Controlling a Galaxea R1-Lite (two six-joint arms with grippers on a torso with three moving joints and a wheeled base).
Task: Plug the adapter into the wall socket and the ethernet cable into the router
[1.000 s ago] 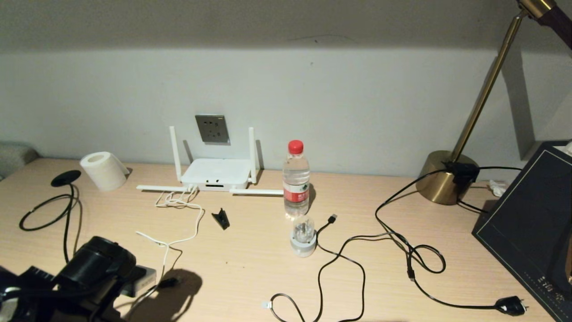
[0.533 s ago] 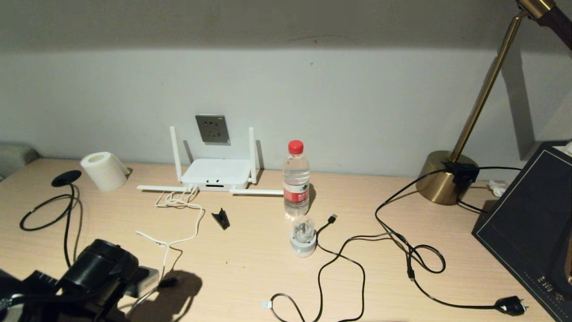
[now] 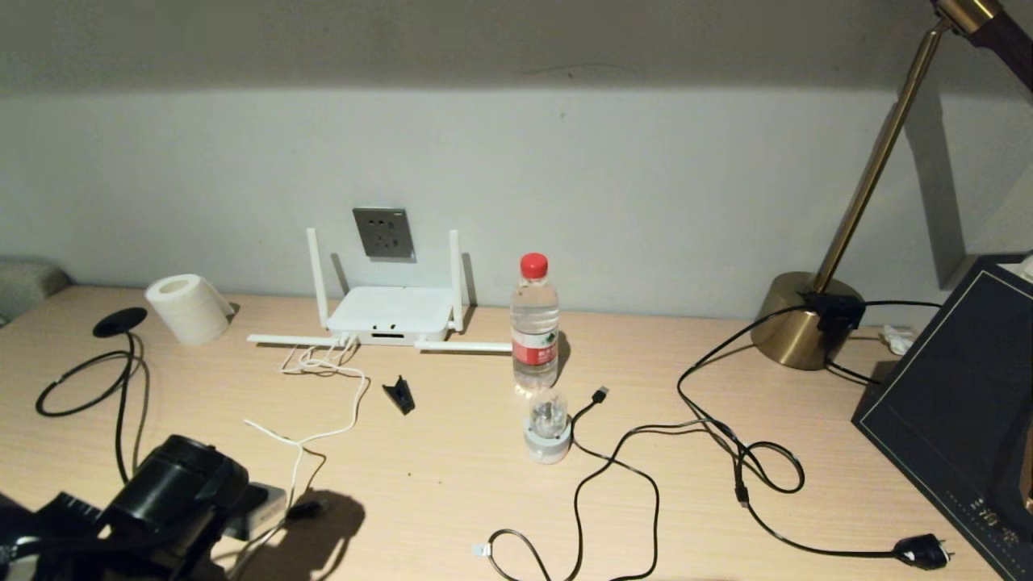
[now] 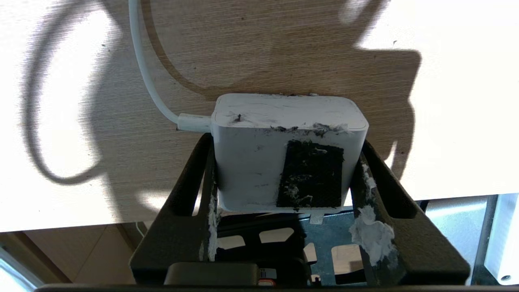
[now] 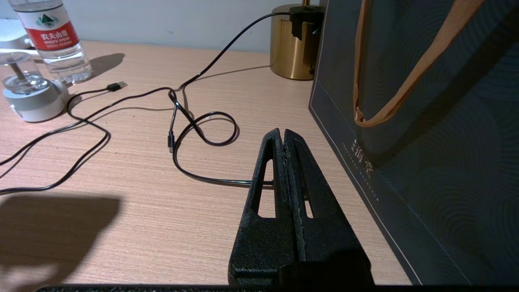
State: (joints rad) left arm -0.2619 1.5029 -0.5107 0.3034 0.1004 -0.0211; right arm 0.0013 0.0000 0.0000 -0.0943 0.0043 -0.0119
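White, cube-shaped plastic adapter [image 4: 284, 150] sits at the tabletop's [image 3: 484, 484] near edge between my left gripper's [image 4: 284, 178] fingers, which look closed on its sides; I fear its curving cord [image 4: 142, 61] may twist it loose during lifting.

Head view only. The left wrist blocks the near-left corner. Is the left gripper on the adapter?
Observer: Yes. In the left wrist view the left gripper has a finger against each side of the adapter.
Operator: Where does its cord exit?
Observer: The white cord leaves one side face, just beyond a fingertip, and runs off across the table.
Operator: Right arm? Not in my view.
Observer: The right gripper is parked with its jaws shut and empty, above the table beside the dark bag.
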